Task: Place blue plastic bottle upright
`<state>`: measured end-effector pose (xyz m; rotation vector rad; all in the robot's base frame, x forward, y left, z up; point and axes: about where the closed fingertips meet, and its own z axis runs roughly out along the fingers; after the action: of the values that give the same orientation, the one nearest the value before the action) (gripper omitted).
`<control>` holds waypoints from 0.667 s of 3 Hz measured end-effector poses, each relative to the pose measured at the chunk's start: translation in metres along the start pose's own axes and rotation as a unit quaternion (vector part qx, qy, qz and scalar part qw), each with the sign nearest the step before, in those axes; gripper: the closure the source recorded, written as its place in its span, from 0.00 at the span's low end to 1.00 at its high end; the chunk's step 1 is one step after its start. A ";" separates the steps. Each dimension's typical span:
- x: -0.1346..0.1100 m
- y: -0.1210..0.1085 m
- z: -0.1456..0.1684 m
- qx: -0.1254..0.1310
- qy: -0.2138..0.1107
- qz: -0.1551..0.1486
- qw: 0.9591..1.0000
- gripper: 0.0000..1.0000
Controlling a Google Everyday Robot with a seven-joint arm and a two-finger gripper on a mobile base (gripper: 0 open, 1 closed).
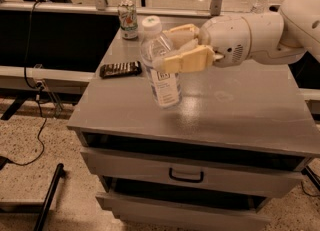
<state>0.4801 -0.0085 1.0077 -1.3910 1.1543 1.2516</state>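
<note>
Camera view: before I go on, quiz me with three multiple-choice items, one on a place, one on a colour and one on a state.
1. Where on the cabinet top is the soda can?
A) back-left corner
B) front-right corner
C) dead centre

2. What colour is the blue plastic bottle's cap?
A) red
B) white
C) black

3. What state is the bottle in?
A) lying flat
B) leaning, gripped in the hand
C) standing free

Answers:
1 A, the can stands by the top's far left edge.
2 B, the cap is plainly white.
3 B, the hand's fingers close around its upper body, and its cap tips to the left.
</note>
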 end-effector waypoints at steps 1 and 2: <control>-0.004 -0.011 -0.006 0.036 -0.040 -0.046 0.997 1.00; 0.005 -0.014 -0.013 0.065 -0.051 -0.055 0.995 1.00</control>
<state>0.4963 -0.0195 1.0044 -1.2616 1.0561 1.1366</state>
